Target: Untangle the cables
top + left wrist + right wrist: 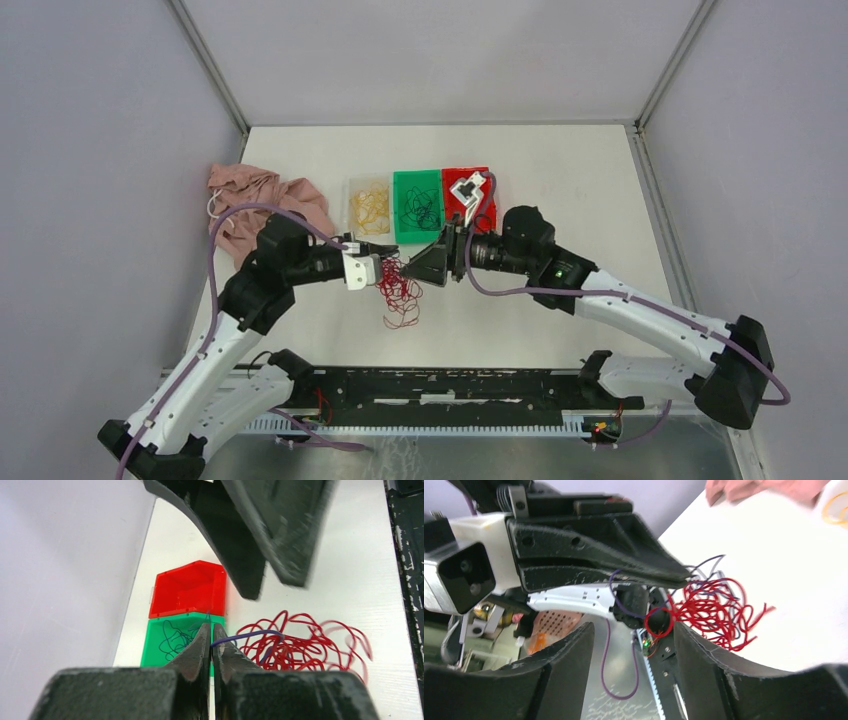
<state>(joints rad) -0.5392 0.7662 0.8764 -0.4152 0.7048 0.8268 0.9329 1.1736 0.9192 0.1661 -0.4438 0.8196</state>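
A tangle of red cables (400, 292) hangs above the white table between my two grippers, with a thin dark purple cable (250, 635) threaded through it. My left gripper (210, 628) is shut on the end of that purple cable and holds it just above the tangle; it also shows in the top view (388, 266). My right gripper (418, 270) is open and empty, its tips facing the left gripper over the tangle. In the right wrist view its fingers (709, 665) stand wide apart, with the red tangle (714, 610) beyond them.
Three bins stand in a row behind the tangle: a clear one with yellow cables (369, 206), a green one with dark cables (417, 206) and an empty red one (482, 212). A pink cloth (262, 205) lies at the far left.
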